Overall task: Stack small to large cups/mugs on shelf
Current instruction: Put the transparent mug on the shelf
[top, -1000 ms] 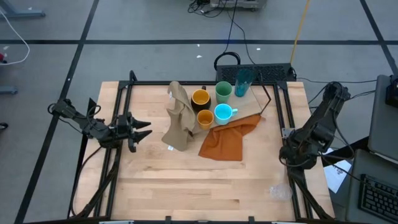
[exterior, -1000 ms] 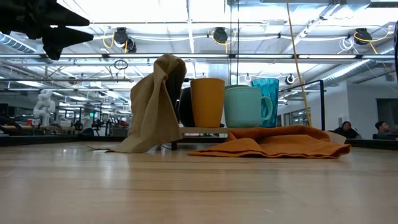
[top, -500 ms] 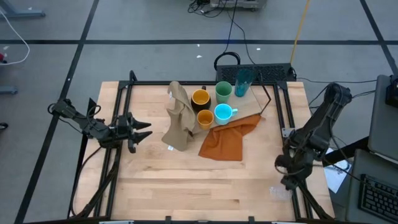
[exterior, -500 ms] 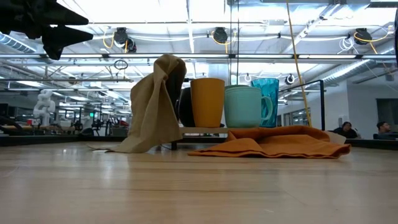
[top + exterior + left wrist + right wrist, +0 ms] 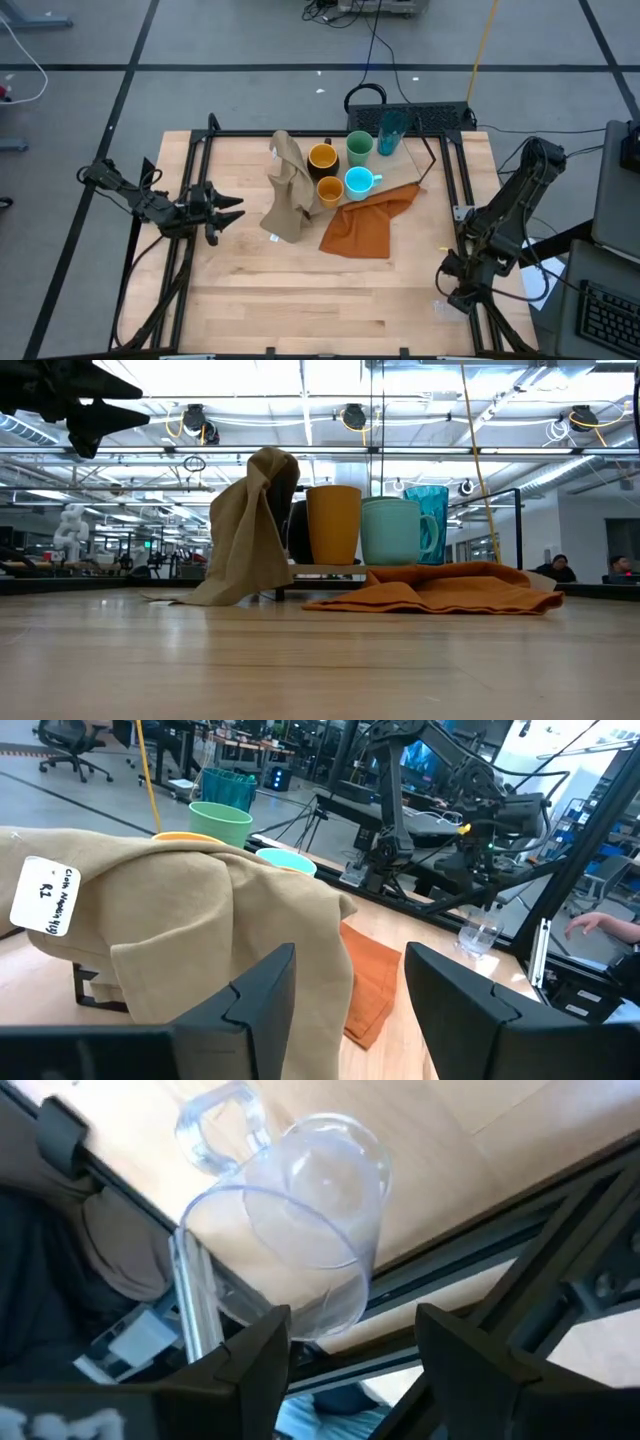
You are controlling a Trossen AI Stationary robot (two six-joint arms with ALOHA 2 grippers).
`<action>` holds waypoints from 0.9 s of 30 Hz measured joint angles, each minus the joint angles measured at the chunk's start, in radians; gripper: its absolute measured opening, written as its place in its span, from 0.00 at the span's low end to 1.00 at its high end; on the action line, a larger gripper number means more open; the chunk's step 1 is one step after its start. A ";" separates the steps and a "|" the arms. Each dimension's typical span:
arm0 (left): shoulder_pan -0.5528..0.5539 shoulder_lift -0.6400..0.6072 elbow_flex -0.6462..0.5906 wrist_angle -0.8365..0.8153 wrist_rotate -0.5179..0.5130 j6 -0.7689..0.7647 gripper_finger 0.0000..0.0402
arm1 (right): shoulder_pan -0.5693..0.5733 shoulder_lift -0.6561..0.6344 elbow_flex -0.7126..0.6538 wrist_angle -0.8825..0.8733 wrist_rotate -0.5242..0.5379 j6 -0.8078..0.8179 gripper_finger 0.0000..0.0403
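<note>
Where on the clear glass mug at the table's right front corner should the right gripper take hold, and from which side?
Grip the clear glass mug across its rim and wall from above, probably. It stands upright by the table's edge, mouth open, handle sticking out sideways. The right gripper already hangs over it, fingers open. Keep the fingers off the handle.

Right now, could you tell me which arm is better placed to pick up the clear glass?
The right. Its open gripper hangs just above the clear glass at the table's right front corner; the left gripper waits open across the table.
</note>
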 joint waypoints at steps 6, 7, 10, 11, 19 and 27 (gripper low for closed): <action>0.000 0.000 0.000 0.000 0.000 0.003 0.48 | 0.000 0.007 0.000 -0.021 0.036 -0.004 0.51; 0.000 0.000 0.000 0.000 0.000 0.006 0.48 | 0.000 0.008 0.000 -0.025 0.046 -0.006 0.51; 0.000 0.000 0.000 0.000 0.000 0.008 0.48 | 0.000 0.008 0.000 -0.029 0.063 -0.011 0.51; 0.000 0.000 0.000 0.000 0.000 0.007 0.48 | 0.000 0.009 0.000 -0.029 0.074 -0.010 0.51; 0.000 0.000 0.000 0.000 0.000 0.007 0.48 | 0.000 0.034 0.000 -0.027 0.099 -0.016 0.51; 0.000 0.000 0.000 0.000 0.000 0.008 0.48 | 0.003 0.053 0.000 -0.023 0.099 -0.023 0.51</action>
